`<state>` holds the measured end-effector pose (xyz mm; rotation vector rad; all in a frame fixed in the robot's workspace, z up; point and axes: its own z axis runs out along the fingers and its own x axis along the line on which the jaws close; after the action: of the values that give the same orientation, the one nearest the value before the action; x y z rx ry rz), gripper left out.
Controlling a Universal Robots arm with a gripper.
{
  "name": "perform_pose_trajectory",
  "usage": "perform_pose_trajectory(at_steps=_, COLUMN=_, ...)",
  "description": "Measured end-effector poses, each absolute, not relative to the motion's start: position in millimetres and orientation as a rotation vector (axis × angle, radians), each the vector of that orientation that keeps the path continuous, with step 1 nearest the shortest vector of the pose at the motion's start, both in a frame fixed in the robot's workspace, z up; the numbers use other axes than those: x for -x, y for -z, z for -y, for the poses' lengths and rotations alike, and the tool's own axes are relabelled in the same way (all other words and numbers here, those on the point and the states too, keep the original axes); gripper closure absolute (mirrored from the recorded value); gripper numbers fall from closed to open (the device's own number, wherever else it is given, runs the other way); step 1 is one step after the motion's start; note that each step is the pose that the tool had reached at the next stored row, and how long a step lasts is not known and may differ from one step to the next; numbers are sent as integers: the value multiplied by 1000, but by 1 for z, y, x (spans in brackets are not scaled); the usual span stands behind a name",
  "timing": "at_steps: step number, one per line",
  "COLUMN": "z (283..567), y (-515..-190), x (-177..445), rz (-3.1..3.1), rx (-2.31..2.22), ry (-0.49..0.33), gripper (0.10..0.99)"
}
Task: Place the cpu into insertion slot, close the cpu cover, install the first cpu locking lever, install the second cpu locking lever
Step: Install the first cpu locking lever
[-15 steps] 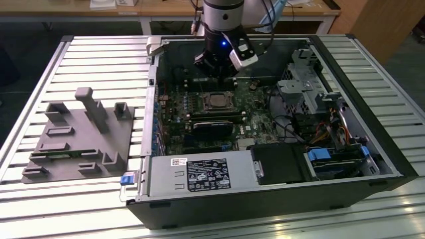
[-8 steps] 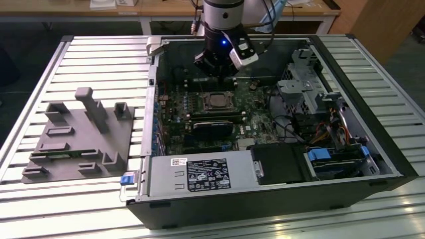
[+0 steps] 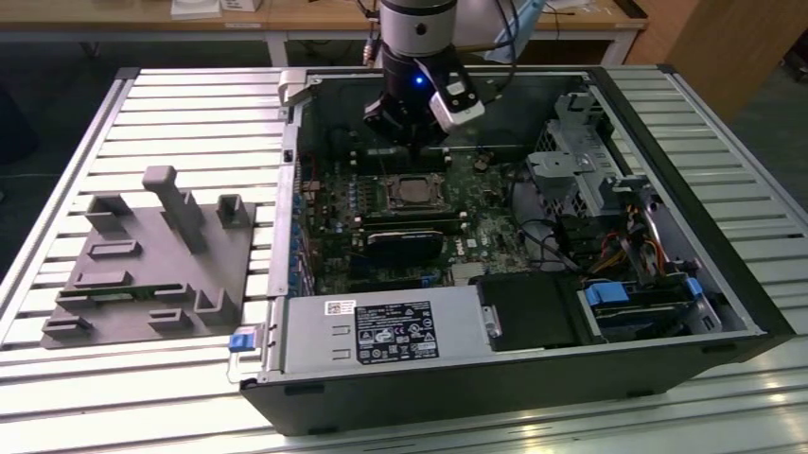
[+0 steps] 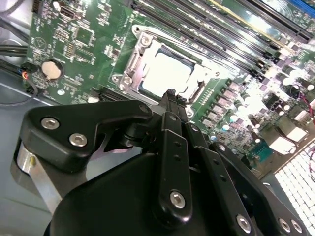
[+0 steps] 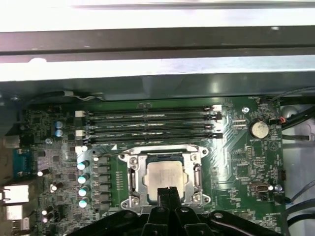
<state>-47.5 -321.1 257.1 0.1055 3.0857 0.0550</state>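
The cpu, a pale silvery square, lies flat in the insertion slot on the green board. The cpu cover is down around it as a silvery frame, with the chip's top showing through its window. A thin wire lever runs along the socket side that faces the memory slots. My gripper hangs just above the socket's edge, fingers pressed together and nothing between them. In the exterior view the gripper is inside the open case, slightly behind the socket.
Long black memory slots sit beside the socket. The grey power-supply box fills the case's front. A drive cage with cables stands at the exterior view's right. A grey fixture rests on the slatted table at the left.
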Motion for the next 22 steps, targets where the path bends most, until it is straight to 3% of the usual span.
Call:
perform_pose_trajectory(at_steps=15, z=321, y=-256, x=84, rz=-3083, rx=-105, ry=-56, gripper=980)
perform_pose_trajectory(at_steps=22, z=321, y=-254, x=98, rz=-3083, rx=-107, ry=-108, gripper=980)
